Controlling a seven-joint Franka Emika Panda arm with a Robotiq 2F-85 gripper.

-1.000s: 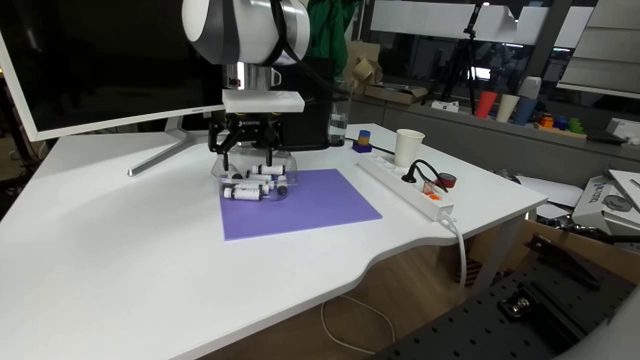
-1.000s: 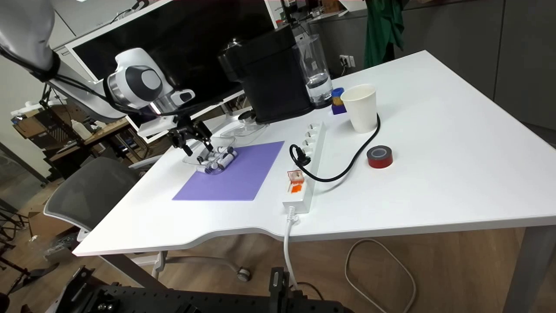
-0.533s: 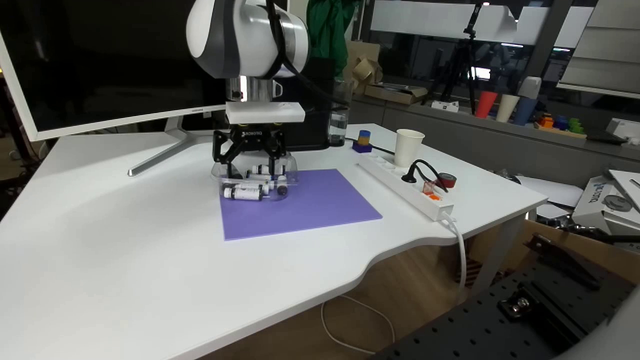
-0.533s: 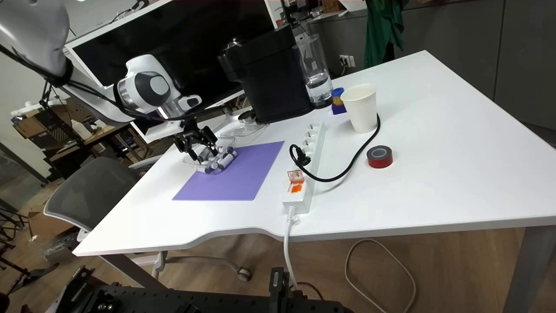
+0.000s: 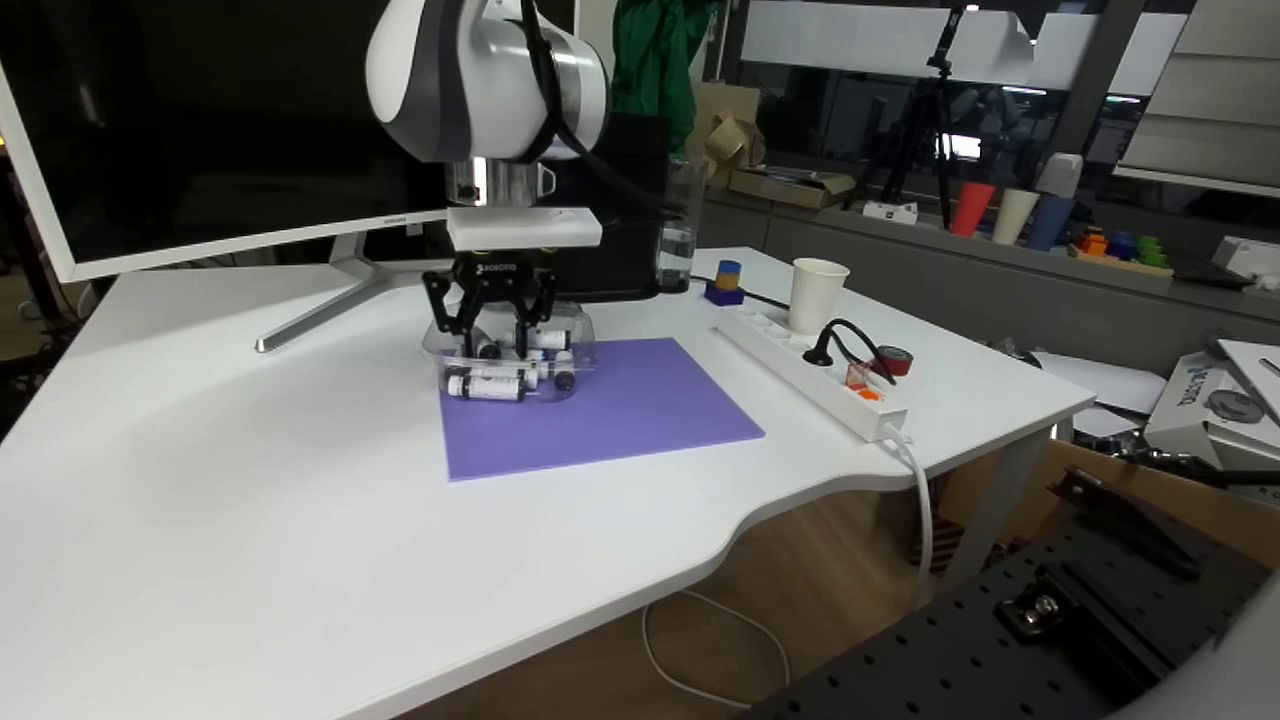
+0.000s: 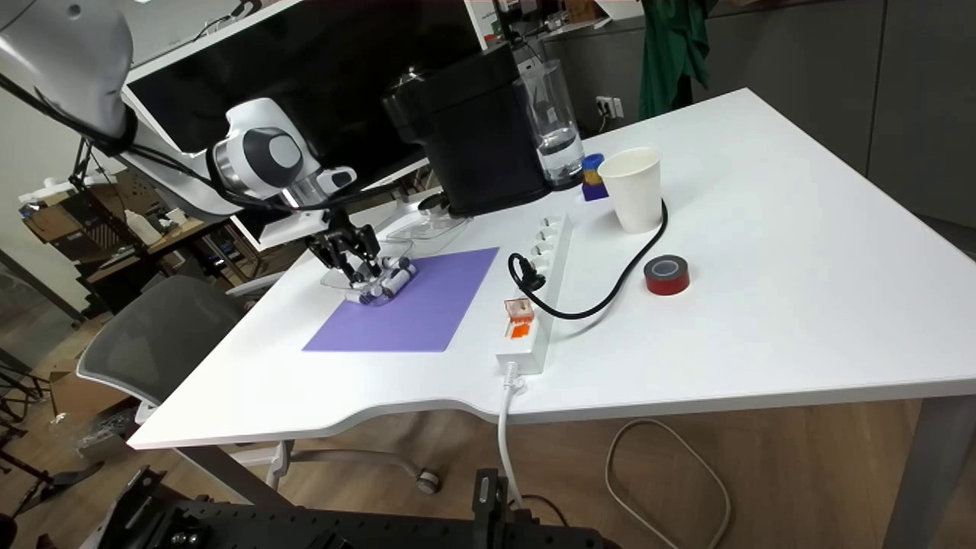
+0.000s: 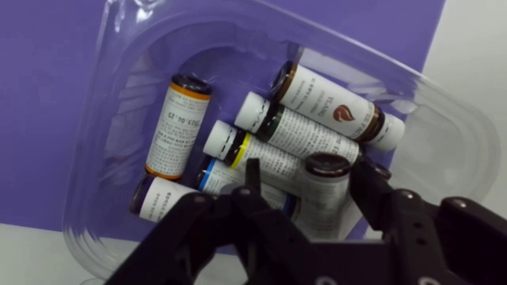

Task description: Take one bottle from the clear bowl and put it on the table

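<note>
Seven small bottles (image 7: pixel 279 163) are showing in the wrist view, all lying inside the clear bowl (image 7: pixel 443 138), which is resting partly on the purple mat (image 5: pixel 620 410) and partly over the white worktop (image 5: pixel 300 520). The claw (image 5: pixel 495 350) is pointing down into the bowl with its fingers (image 7: pixel 252 174) spread, and between them one bottle (image 7: pixel 325 202) is sitting tilted, its dark end showing. A gap is separating that bottle from one finger; whether the other finger is touching it cannot be told. Three bottles are lying side by side: a flame-marked bottle (image 7: pixel 328 103), a white-labelled bottle (image 7: pixel 311 133) and a yellow-banded bottle (image 7: pixel 267 156). A blue-banded bottle (image 7: pixel 225 176) is running alongside, partly hidden by the claw, and an orange-banded bottle (image 7: pixel 178 130) is lying crosswise, one end just beside a partly covered bottle (image 7: pixel 162 198). To one side of the mat, a white power strip (image 5: pixel 800 372) is lying on the worktop, a paper cup (image 5: pixel 817 295) is standing near it, and a red-and-black roll (image 6: pixel 666 282) is resting nearby. At the back, a dark monitor (image 5: pixel 220 130) is standing near a bulky black object (image 6: pixel 476 145), a clear cylinder (image 6: pixel 560 156) is holding some liquid just beside that object, and a small purple-and-blue stack (image 6: pixel 594 179) is standing between the cylinder and the cup.
</note>
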